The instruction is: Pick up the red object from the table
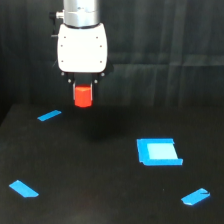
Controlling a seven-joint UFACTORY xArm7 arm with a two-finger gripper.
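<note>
Upper left of frame: the tool [83, 86] grips the red block [83, 96], lifted clear above the counter [100, 190]. Most of its sides look gripped, so it seems firmly held.

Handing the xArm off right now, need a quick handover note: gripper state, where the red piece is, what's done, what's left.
Gripper: shut on the red object, which hangs below the white wrist housing.
Red object: lifted clear of the black table; a faint shadow lies beneath it.
Table also carries three blue tape strips and a blue square, none touched.
Done: grasp and lift.
Left: nothing obvious; just hold it securely.
</note>
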